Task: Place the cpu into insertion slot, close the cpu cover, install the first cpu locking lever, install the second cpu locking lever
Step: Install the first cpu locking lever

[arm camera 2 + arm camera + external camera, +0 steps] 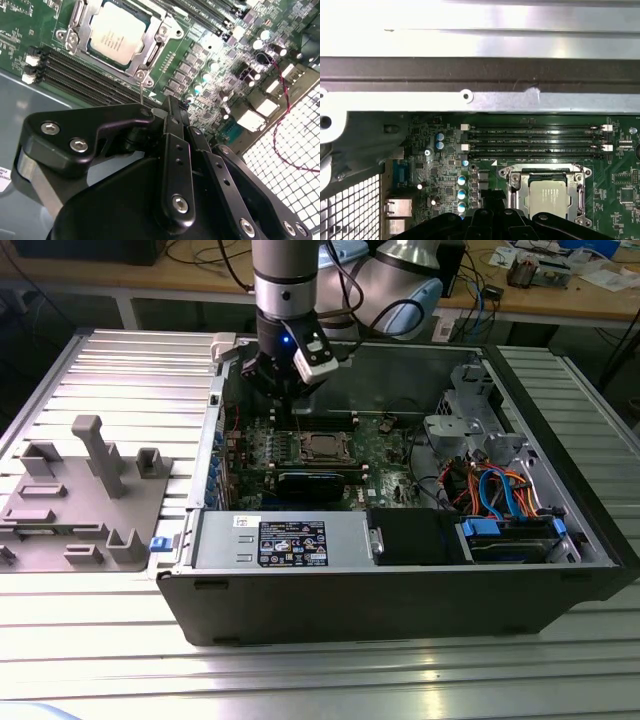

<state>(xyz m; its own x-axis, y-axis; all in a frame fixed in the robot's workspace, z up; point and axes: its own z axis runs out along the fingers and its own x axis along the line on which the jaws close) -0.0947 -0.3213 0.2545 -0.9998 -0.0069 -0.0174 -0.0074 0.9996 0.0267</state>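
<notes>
Black linkage arms make up the gripper (171,104), whose fingers (175,150) are drawn together at the tips with no gap visible between them in the second wrist view. A thin silvery rod (141,95) rises just beside the tips; whether it is touched or pinched cannot be made out. The gripper hangs low over the green motherboard (30,20), close to the long black memory slots (75,70).

Just beyond those slots is the insertion slot (70,36), its silvery rim bolted to the board. The cpu (116,34) lies flat inside it, metal top facing up. The cpu cover (131,61) lies down around the chip, which shows through its square window.

In the exterior view the cpu sits at about 4 o'clock from the gripper, inside the open computer case (400,610). A grey power supply box (280,540) lies at 6 o'clock from the socket, against the near wall. A bundle of orange and blue cables (505,490) lies at 3 o'clock. The case rests on a ribbed aluminium table (130,360). At 9 o'clock from the case, right beside it, a grey fixture block (85,505) stands on the same table.
</notes>
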